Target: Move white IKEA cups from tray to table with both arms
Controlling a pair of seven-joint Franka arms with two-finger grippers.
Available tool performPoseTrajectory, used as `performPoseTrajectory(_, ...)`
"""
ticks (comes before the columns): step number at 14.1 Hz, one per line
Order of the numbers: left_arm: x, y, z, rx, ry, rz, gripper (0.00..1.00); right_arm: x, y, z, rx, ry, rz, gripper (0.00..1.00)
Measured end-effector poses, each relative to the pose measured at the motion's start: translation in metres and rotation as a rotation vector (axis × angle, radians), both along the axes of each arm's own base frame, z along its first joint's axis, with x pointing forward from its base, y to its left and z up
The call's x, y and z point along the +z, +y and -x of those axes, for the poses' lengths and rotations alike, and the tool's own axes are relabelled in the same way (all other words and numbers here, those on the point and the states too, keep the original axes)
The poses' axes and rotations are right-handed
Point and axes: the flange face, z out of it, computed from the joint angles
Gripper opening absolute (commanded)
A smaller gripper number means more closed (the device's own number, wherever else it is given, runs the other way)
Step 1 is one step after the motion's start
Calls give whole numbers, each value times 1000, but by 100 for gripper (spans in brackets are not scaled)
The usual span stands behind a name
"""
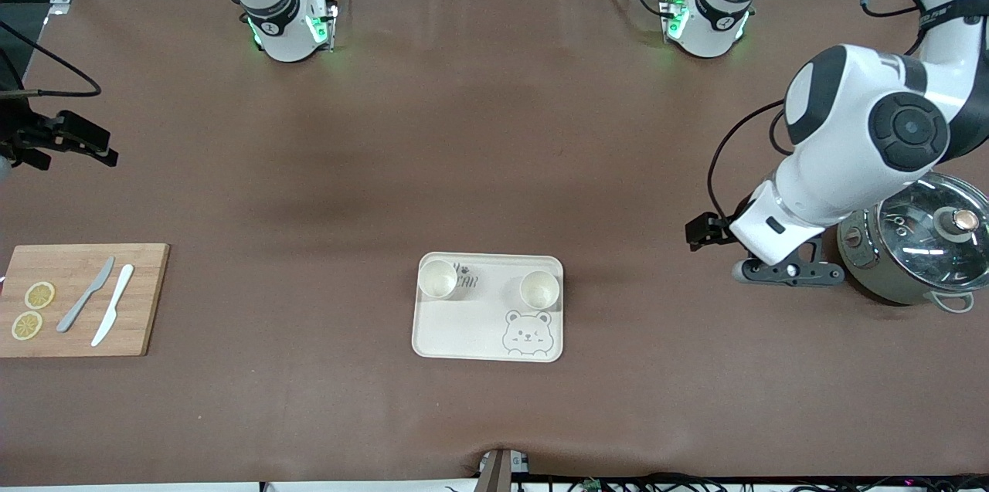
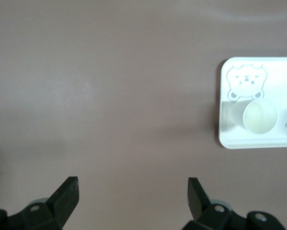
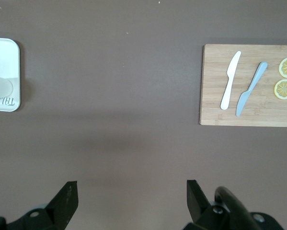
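Observation:
Two white IKEA cups stand upright on a cream bear tray [image 1: 488, 337] in the middle of the table, one [image 1: 438, 279] toward the right arm's end and one [image 1: 539, 289] toward the left arm's end. The left wrist view shows the second cup [image 2: 260, 116] on the tray [image 2: 258, 143]. My left gripper [image 1: 788, 273] hovers over bare table between the tray and a pot, open and empty [image 2: 132, 191]. At the right arm's end my right gripper [image 1: 73, 143] hangs over bare table, open and empty [image 3: 132, 194]. Neither gripper touches a cup.
A grey-green glass-lidded pot [image 1: 919, 252] stands right beside the left gripper. A wooden cutting board [image 1: 81, 330] at the right arm's end carries a grey knife [image 1: 85, 295], a white knife [image 1: 113, 305] and two lemon slices [image 1: 32, 310]. The right wrist view shows the board [image 3: 215, 105].

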Motion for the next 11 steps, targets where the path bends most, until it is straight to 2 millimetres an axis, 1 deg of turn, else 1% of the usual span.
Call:
performPoseTrajectory(2,-21,-18,-7,-20,-23,14,100,-14,0,-6,2,24,-2,100)
performPoseTrajectory(5,-64,-56,-11,-24,-29,33,100,-29,2,-13,6,51,-4,100)
performPoseTrajectory(7,-91,-96,-3,15,-20,49,100,-33,3,-15,7,58,-5,100)
performPoseTrajectory(9,-117,-136,9,41,-9,61,100,-36,4,-16,9,62,-8,100)
performPoseTrajectory(11,-147,-162,16,46,-5,72,100,-49,8,-23,6,71,-47,100)
